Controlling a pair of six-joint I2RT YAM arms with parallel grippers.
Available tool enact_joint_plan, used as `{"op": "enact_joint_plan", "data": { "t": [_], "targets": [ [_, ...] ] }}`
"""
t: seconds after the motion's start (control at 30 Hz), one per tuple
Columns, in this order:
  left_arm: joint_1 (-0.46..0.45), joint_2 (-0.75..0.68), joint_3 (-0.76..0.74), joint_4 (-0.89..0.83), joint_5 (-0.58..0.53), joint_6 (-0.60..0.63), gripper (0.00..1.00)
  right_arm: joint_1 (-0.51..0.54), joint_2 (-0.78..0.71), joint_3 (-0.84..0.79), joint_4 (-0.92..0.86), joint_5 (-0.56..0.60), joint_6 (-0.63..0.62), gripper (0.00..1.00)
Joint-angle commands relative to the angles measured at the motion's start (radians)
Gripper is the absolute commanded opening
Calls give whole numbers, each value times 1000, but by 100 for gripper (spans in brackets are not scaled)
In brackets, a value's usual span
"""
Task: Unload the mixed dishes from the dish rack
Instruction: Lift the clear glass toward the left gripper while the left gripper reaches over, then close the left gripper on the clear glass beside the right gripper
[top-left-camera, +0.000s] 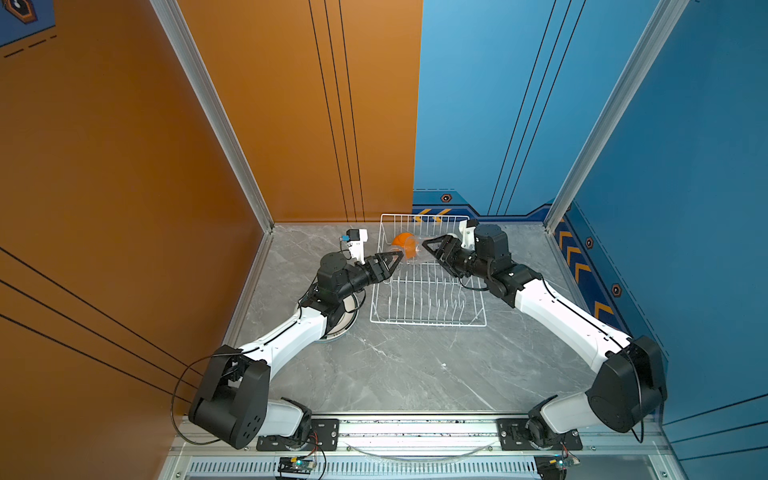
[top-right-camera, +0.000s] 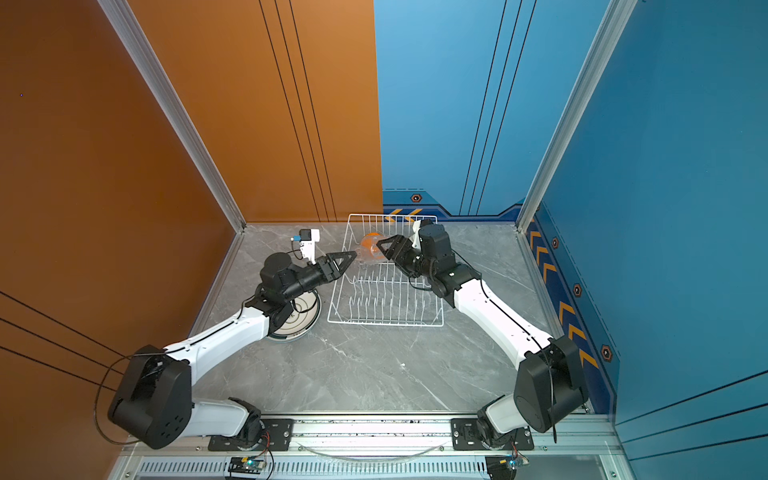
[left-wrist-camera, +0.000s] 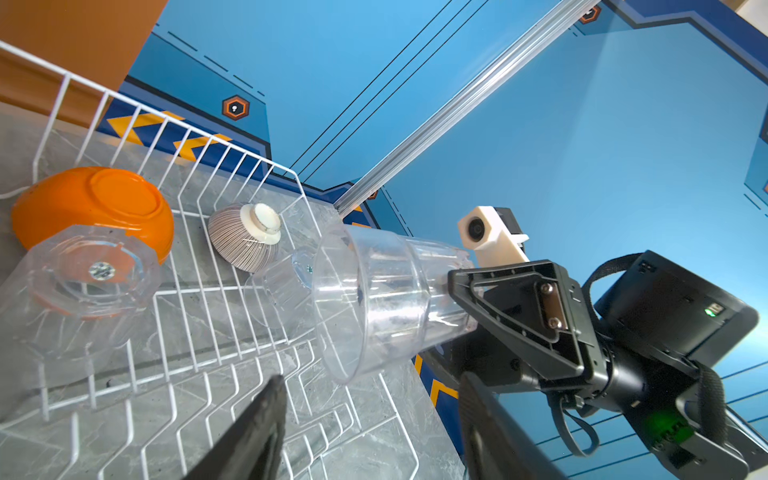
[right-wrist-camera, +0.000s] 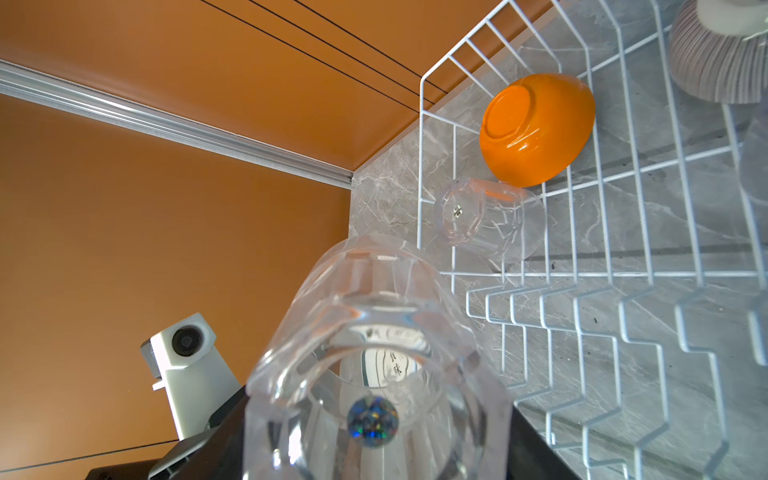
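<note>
One glass (left-wrist-camera: 374, 299), clamped in the right claw (top-left-camera: 427, 245), hangs over the rack (top-left-camera: 428, 324); at 9 o'clock the left claw (top-left-camera: 395, 257), spread empty, likely receives it and should close squarely round its rim.

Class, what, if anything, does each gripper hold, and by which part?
The right gripper holds a clear glass by its base end, mouth pointing away. The left gripper holds nothing; its fingers stand apart.

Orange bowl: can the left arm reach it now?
Probably yes: the left tool is open, empty and near the orange bowl, but the right tool's held glass and an upturned glass crowd the way.
</note>
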Motion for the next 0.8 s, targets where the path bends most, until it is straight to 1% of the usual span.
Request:
{"op": "enact_joint_plan", "data": {
  "t": [0.0,0.13,0.3,0.63,0.77],
  "targets": [
    [-17,11,34,52,40,47,61,-4,-3,-4,90,-51,39,37],
    [-23,26,37,88,45,57,57,1,9,-5,123,-76,67,36],
    [-27,54,41,141,67,53,51,14,19,12,127,-107,69,36],
    [-26,78,56,200,88,43,47,38,69,40,147,-177,86,36],
    [-27,78,61,206,99,47,41,41,79,42,162,-184,96,36]
  ]
}}
